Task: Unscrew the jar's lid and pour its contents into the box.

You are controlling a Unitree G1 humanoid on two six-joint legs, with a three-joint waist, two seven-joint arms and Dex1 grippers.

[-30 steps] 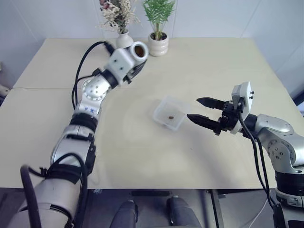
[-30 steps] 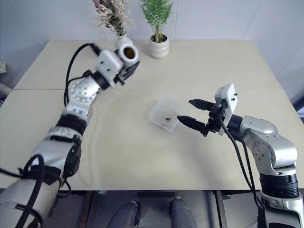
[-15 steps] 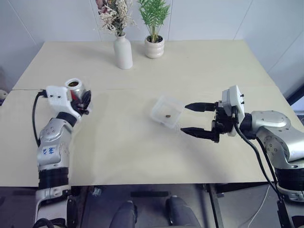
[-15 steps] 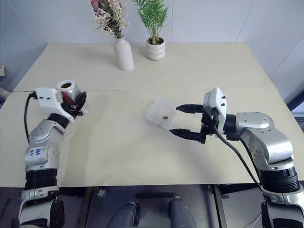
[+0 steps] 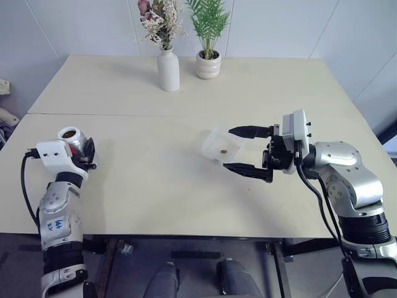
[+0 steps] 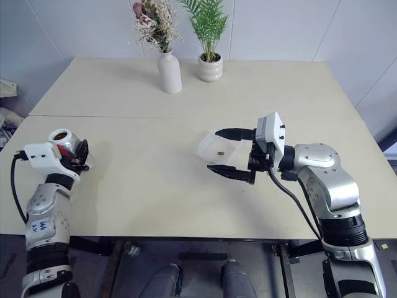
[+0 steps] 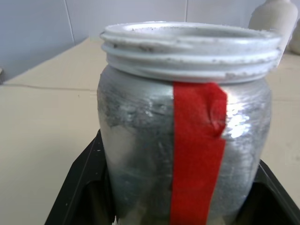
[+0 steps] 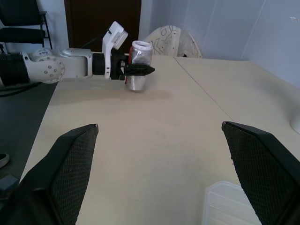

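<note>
Red-taped, the lidless jar (image 5: 72,138) stands upright, clamped in the left gripper's (image 5: 85,155) jaws near the tabletop's (image 5: 155,180) left edge. Mid-tabletop, the box (image 5: 221,144) with its contents (image 5: 222,151) sits below the right gripper's (image 5: 239,149) wide jaws.

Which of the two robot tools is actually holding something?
The left tool, at the table's left edge, grips the lidless jar upright. The right tool stands wide open by the box.
</note>
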